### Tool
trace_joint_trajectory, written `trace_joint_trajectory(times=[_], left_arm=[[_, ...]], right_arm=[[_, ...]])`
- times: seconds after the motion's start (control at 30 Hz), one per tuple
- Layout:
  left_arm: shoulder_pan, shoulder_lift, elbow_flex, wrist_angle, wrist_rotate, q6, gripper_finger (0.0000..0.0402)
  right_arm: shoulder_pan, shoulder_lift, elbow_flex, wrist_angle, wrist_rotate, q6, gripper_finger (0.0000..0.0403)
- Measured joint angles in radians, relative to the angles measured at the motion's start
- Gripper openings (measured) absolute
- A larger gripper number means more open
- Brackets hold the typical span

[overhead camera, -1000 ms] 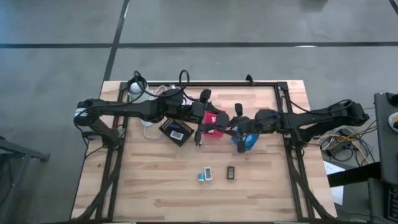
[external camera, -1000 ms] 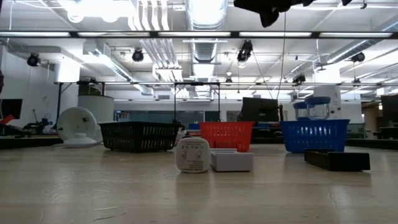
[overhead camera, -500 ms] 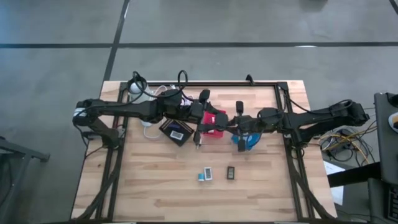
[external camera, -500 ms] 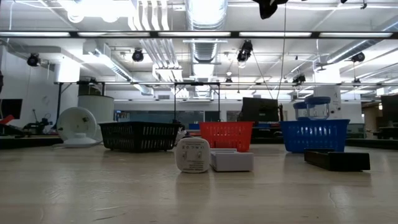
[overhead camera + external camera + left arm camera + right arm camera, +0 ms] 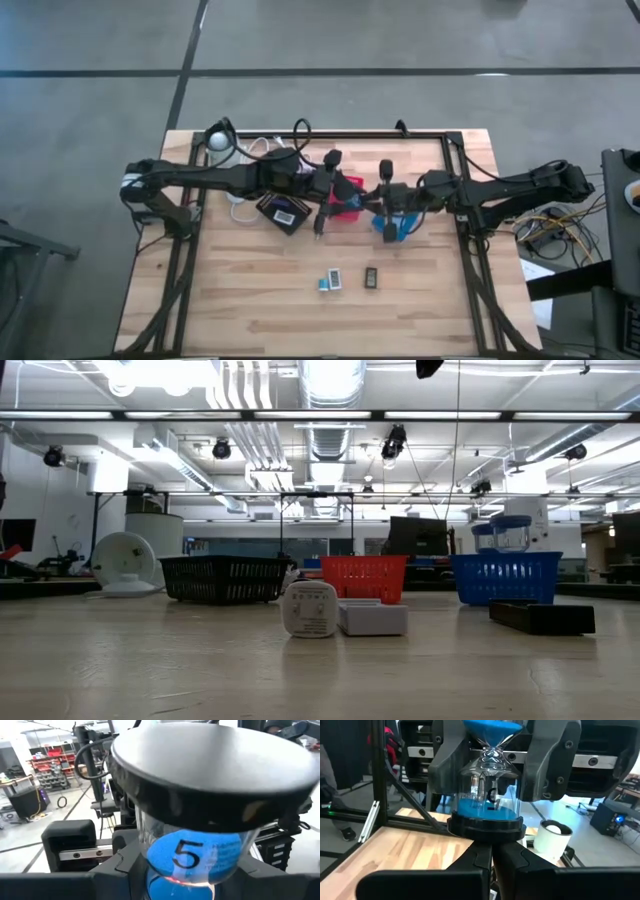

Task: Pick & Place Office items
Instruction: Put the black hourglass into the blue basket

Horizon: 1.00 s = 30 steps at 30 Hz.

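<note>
The hourglass [image 5: 487, 795] has black end caps, blue sand and a "5" printed on the glass [image 5: 187, 854]. It is held clear of the table [image 5: 250, 300], above the row of bins and between the two grippers. Sand shows in both bulbs.

The left gripper [image 5: 352, 194] is clamped on the hourglass. In the right wrist view its two grey fingers [image 5: 555, 762] press on opposite sides of the glass. In the left wrist view one black cap fills most of the frame.

The right gripper [image 5: 491, 857] faces the left gripper, with its fingers pressed together and holding nothing. Its fingertips sit just beside the nearer black cap. Whether they touch the cap cannot be told.

In the high view the two arms reach in from opposite sides and meet over the red bin [image 5: 346, 208]. The black bin [image 5: 283, 211] lies on the left arm's side of it. The blue bin [image 5: 397, 227] lies on the right arm's side.

Loose items lie on the table, well apart from the bins:
- A white piece [image 5: 309, 609] and a white block [image 5: 372, 618], side by side.
- A black block [image 5: 541, 617], off towards the blue bin's side.

The lamp [image 5: 217, 140] stands at the far corner, beside the left arm.
</note>
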Motion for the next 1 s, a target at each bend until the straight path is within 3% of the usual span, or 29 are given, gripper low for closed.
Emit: trace_joint_trajectory(times=[0.4,0.6,0.8,1.0], left_arm=[[0.001,-0.002,0.000,-0.041,0.000,0.021,0.0171],[0.007,-0.038,0.023,-0.220,-0.003,0.064,0.0171],[0.007,-0.054,0.034,-0.298,-0.005,0.080,0.0171],[0.008,-0.073,0.034,-0.333,-0.010,0.085,0.0171]], right_arm=[[0.001,0.000,0.000,-0.044,-0.002,0.007,0.0008],[0.002,-0.011,0.000,-0.107,-0.002,0.032,0.0008],[0.005,-0.013,-0.002,-0.139,-0.008,0.050,0.0011],[0.042,-0.033,0.000,-0.142,-0.039,0.040,0.0072]])
